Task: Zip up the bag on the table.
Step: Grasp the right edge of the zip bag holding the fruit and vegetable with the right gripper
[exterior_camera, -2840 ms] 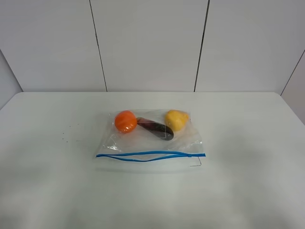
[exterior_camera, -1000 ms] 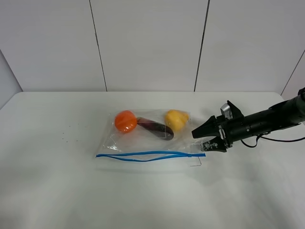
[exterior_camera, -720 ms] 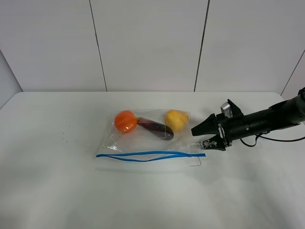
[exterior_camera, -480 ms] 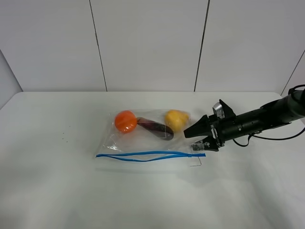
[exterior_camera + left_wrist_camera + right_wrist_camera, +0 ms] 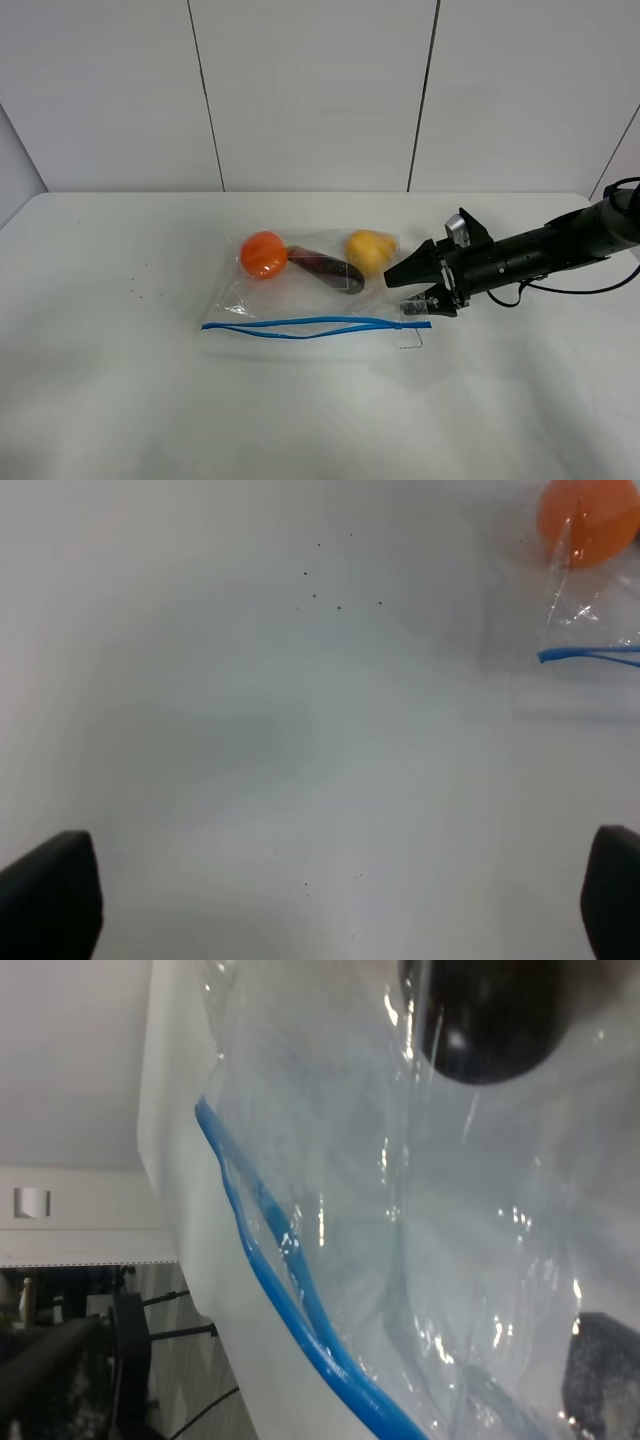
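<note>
The clear bag [image 5: 320,300] lies flat in the middle of the white table [image 5: 120,400]. An orange [image 5: 264,254], a purple eggplant [image 5: 327,270] and a yellow pear [image 5: 369,251] show through it. Its blue zipper strip [image 5: 310,326] runs along the near edge, and its two tracks stand apart in the middle. My right gripper [image 5: 399,296] is open at the bag's right edge, just above the zipper's right end. The right wrist view shows the zipper strip [image 5: 300,1330] close up, the eggplant [image 5: 490,1020] and one finger [image 5: 605,1370]. My left gripper [image 5: 330,895] is open over bare table, left of the bag's corner [image 5: 590,655].
Grey panelled walls stand behind the table's far edge [image 5: 300,193]. A few dark specks [image 5: 320,590] mark the table left of the bag. The right arm [image 5: 540,252] stretches in low from the right side.
The right arm came in from the right and moved left until its open fingers reached the bag's right edge. The bag has stayed put.
</note>
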Controlling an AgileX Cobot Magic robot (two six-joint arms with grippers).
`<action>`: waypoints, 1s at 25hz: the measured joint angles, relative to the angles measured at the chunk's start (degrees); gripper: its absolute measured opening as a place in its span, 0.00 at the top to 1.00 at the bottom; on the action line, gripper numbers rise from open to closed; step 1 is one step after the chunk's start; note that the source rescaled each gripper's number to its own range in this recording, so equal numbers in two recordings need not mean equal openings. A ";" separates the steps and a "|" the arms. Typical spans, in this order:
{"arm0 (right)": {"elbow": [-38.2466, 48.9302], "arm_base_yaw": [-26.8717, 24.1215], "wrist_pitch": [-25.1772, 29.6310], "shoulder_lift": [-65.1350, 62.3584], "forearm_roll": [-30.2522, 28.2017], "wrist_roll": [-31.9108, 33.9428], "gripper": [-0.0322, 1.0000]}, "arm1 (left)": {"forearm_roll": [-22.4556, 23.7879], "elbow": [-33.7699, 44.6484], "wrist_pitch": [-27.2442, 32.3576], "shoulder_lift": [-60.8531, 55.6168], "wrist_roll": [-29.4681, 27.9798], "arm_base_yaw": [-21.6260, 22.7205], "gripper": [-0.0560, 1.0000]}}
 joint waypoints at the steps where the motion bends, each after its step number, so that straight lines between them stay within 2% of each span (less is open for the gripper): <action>1: 0.00 0.00 0.00 0.00 -0.25 0.13 0.00 | 0.00 0.00 0.00 0.00 0.00 0.00 0.00; 6: 0.00 0.00 0.00 0.00 -1.24 0.75 0.00 | 0.00 0.00 0.00 0.00 0.00 0.00 0.00; 8: 0.00 0.00 0.00 0.00 -1.24 0.82 0.03 | 0.00 0.00 0.00 0.00 0.00 0.00 0.00; 19: 0.00 0.00 0.00 0.00 -1.05 1.16 0.40 | 0.06 0.00 0.00 0.00 0.00 0.00 0.00; 25: 0.00 0.00 0.00 0.00 -1.05 1.48 0.56 | 0.06 0.00 0.00 0.00 0.00 0.00 0.00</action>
